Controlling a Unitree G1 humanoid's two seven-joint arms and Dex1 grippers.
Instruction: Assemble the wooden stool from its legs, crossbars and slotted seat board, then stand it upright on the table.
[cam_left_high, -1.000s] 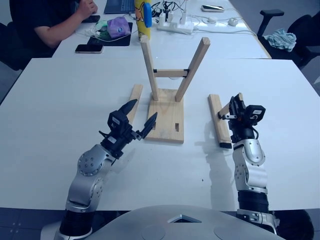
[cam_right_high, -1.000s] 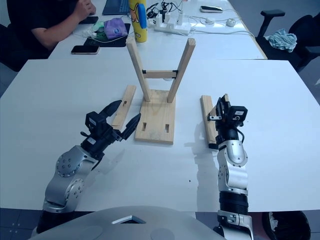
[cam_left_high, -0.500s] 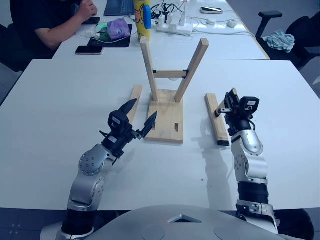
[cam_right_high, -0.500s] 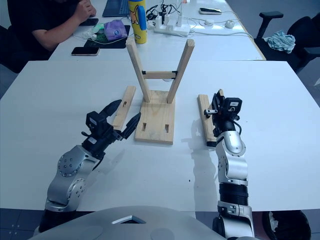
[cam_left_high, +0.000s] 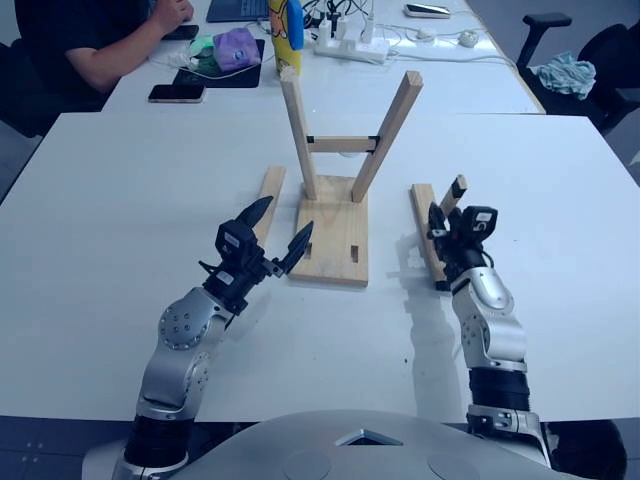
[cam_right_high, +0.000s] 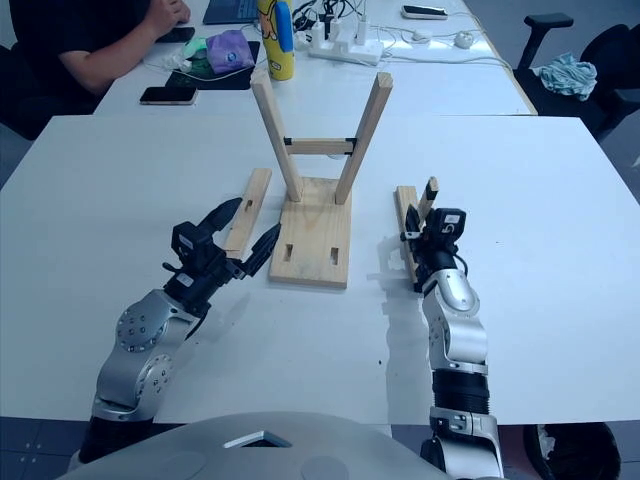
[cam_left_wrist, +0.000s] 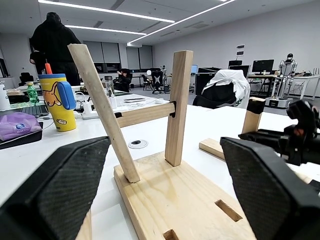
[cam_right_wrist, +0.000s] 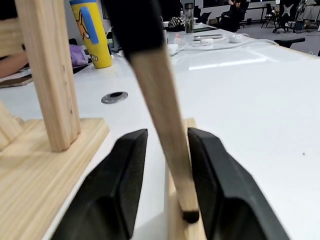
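Counter (cam_left_high: 120, 200): white, in an open office, with a cluttered desk behind.
Seat board (cam_left_high: 335, 250): flat at centre. Two upright legs (cam_left_high: 298, 130) are slotted in and joined by a fitted crossbar (cam_left_high: 343, 144).
Loose legs: one flat to the left (cam_left_high: 270, 192), one flat to the right (cam_left_high: 421, 200).
Change: the right arm has come inward toward the board. Judged as lining up the second leg pair, not yet built.
Right fingers (cam_right_wrist: 120, 185): opening around a crossbar (cam_left_high: 457, 190), whose lower end touches the right loose leg.
Left fingers (cam_left_wrist: 65, 190): spread wide and empty, just beside the board's near corner, unmoved.
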